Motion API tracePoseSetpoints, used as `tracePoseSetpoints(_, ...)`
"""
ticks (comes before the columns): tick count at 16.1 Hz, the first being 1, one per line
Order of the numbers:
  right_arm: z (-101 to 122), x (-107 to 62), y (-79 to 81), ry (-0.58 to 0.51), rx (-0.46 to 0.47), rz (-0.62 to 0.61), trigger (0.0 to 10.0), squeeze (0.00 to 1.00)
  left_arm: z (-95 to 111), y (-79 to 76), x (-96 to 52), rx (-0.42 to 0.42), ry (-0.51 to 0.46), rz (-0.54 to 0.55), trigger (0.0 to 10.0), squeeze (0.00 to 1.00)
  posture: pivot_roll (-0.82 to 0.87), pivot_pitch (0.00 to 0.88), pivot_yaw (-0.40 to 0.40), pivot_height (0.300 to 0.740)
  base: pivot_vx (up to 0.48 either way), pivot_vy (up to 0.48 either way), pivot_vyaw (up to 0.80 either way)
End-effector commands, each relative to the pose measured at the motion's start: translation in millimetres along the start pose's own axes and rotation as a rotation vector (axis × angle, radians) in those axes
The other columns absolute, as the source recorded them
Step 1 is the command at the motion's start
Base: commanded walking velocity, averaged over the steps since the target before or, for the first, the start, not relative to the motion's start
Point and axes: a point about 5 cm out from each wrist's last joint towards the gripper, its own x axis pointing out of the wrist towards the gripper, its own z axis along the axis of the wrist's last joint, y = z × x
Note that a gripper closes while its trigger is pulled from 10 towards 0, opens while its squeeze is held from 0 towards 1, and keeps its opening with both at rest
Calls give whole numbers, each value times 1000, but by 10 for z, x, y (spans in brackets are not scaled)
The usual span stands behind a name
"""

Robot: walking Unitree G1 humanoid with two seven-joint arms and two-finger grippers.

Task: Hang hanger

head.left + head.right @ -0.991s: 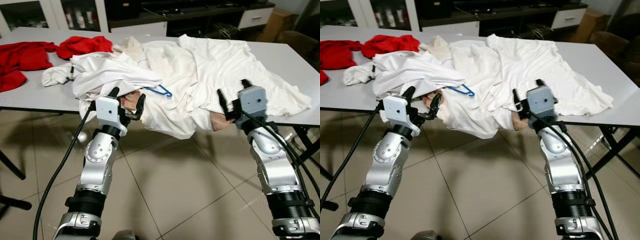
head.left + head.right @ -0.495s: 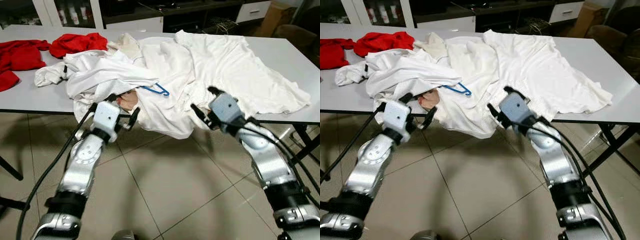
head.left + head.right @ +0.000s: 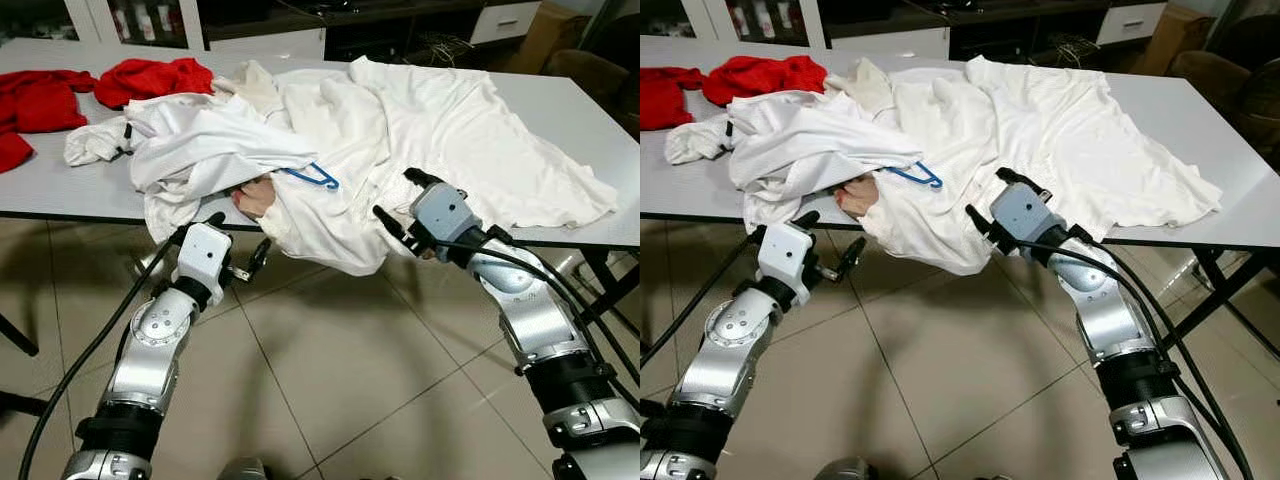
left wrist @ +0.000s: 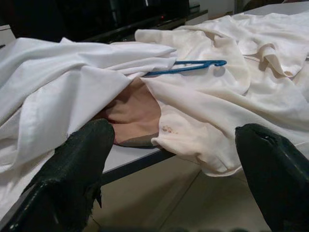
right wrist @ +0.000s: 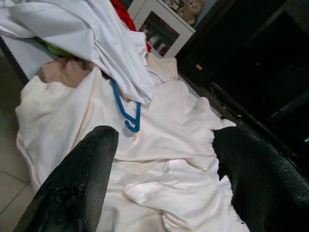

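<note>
The blue hanger (image 3: 312,177) is lying on the heap of white garments (image 3: 400,130), its hook poking out from under a white fold, ahead of both sets of fingers and touched by neither. The left gripper (image 3: 238,255) is hovering above tabletop (image 3: 60,180) height, fingers (image 4: 77,169) spread wide and holding nothing, pointing at a peach cloth (image 4: 135,113) beneath the hanger. The right gripper (image 3: 398,205) is hanging at the draped white cloth over the edge, fingers (image 5: 87,179) apart and empty. Red clothes (image 3: 150,78) are lying well beyond the left fingers.
</note>
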Motion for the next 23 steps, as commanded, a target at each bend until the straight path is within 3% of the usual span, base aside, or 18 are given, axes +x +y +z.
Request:
tracePoseSetpoints(1, 35, 3, -42, -19, -22, 8, 10000, 0, 48, -63, 27, -7, -13, -15, 10000, 0, 206, 47, -48, 740, 247, 0, 0)
tracePoseSetpoints(18, 60, 15, -119, -39, 10, -27, 10000, 0, 96, -84, 71, -31, -29, 3, 10000, 0, 204, 37, -44, 740, 294, 0, 0)
tracePoseSetpoints(23, 41, 24, -193, -25, 30, -73, 10000, 0, 105, -88, 85, -29, -33, 2, 10000, 0, 202, 31, -42, 740, 298, 0, 497)
